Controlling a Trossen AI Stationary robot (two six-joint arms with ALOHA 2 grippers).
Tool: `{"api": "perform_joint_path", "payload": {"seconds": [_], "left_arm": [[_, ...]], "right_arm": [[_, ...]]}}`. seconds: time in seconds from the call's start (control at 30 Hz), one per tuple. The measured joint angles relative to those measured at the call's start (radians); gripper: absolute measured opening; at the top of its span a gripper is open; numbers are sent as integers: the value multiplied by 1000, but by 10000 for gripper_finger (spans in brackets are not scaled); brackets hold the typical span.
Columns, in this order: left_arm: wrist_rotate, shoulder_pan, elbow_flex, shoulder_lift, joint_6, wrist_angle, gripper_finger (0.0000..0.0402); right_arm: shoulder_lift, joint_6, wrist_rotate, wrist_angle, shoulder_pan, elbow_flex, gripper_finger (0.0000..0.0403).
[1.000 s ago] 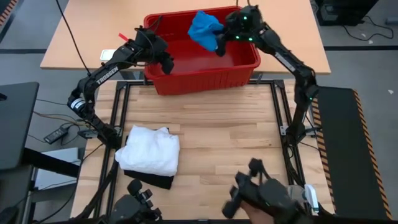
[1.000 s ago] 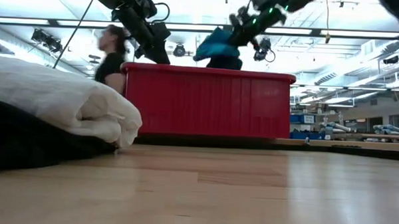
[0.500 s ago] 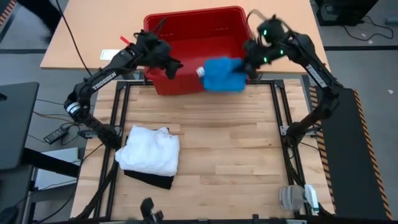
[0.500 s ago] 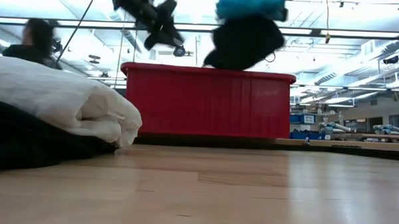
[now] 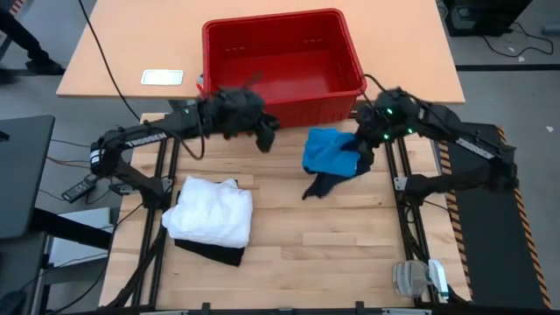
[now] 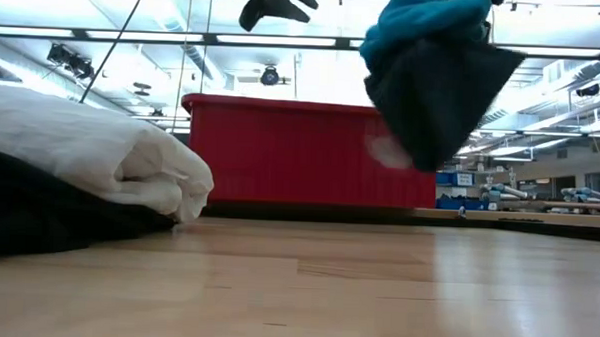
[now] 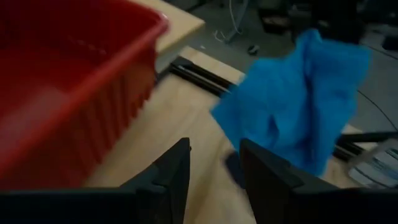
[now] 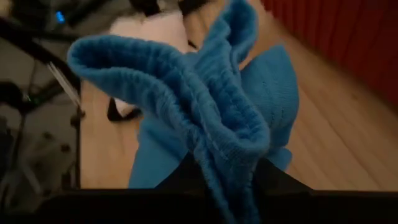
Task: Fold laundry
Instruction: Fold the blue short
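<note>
Right gripper (image 5: 363,150) is clamped on the blue piece (image 5: 331,150), holding it up off the table (image 5: 297,219), in front of the red basket (image 5: 282,94) w/ the cloth hanging on the gripper's inner side. Cloth's bunched up at the pinch, ribbed edge folded over, darker tail dangling below. Left gripper (image 5: 262,138) hovers just in front of the basket, fingers (image 7: 174,180) partly apart, nothing in them, blue cloth a bit ahead of it. Nearer the front on the left: white T-shirt (image 5: 210,210) folded on top of a black garment (image 5: 214,252), well apart from both grippers.
</note>
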Motion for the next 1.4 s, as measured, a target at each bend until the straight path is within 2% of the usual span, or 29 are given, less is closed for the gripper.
{"api": "perform_joint_path", "payload": {"seconds": [0.13,0.3,0.4,0.5,0.6,0.77,0.87,0.93,1.0,1.07,1.23,1.27,1.4], "left_arm": [[-23,-64,0,24,-73,10,142],[-33,-85,0,42,-111,21,142],[-33,-75,-1,62,-61,73,142],[-37,-68,-1,80,76,114,145],[-35,-63,-1,100,165,147,166],[-21,-42,-1,136,192,230,234],[95,-22,-1,160,271,304,260],[139,-17,-1,178,318,370,259],[145,-12,-1,189,351,415,239],[145,5,-1,191,379,437,198],[91,94,-1,191,407,441,37],[91,121,-1,191,400,441,21],[88,244,-1,191,405,442,7]], "right_arm": [[-81,71,47,127,20,-88,46],[-110,95,89,292,17,-97,46],[-104,104,90,397,16,-94,46],[-101,115,87,474,16,-91,46],[-92,114,87,521,9,-91,46],[-76,113,86,642,-22,-91,46],[-54,112,68,710,-44,-91,46],[-36,112,44,749,-61,-91,46],[-15,111,33,774,-81,-91,46],[8,107,34,787,-99,-91,46],[78,96,34,878,-156,-91,50],[95,100,34,908,-168,-91,51],[160,109,54,1052,-215,-91,52]]}}
